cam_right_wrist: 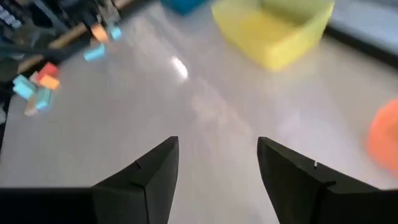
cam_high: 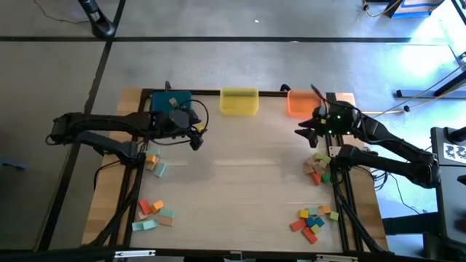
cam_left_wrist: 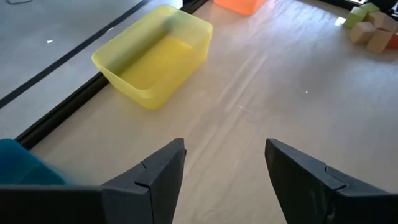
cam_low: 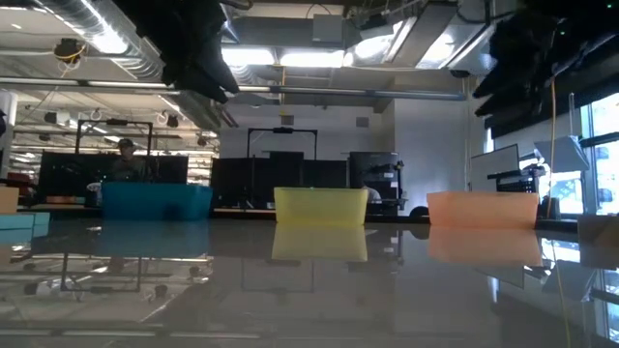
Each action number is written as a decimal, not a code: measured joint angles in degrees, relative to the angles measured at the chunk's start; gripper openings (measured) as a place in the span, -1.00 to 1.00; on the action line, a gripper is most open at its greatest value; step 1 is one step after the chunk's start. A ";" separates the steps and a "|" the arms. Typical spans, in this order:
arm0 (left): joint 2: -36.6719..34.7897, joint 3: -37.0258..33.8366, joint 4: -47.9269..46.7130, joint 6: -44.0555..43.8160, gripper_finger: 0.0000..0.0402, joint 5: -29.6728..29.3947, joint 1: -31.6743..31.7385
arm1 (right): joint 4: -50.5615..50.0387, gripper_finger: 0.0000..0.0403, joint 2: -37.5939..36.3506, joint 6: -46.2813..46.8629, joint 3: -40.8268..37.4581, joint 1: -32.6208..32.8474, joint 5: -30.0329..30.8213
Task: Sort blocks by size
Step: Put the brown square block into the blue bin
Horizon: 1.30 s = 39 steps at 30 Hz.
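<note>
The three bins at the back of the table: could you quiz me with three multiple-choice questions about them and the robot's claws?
1. Which bin stands in the middle?
A blue B yellow C orange
2. How many loose clusters of blocks lie on the table?
A two B four C six
3. The left gripper's fingers are:
A open and empty B clamped on a block C out of sight

Answers: 1 B, the yellow bin sits between the blue bin and orange bin. 2 B, two clusters per side. 3 A, the left gripper shows only bare table between its fingers.
</note>
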 joint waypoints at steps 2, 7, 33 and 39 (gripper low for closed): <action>0.00 0.00 0.00 0.00 0.04 -0.15 -0.32 | -1.20 0.07 1.26 1.06 0.02 0.73 -0.81; 0.00 0.00 0.01 0.07 0.04 -0.35 -0.63 | -2.76 0.07 4.37 3.09 0.04 6.98 2.36; 0.04 0.00 0.04 0.03 0.04 -0.35 -0.61 | -21.73 0.07 30.06 17.28 0.09 25.45 17.91; 0.04 0.00 0.04 0.03 0.04 -0.35 -0.61 | -21.99 0.07 35.40 17.26 0.09 25.45 17.90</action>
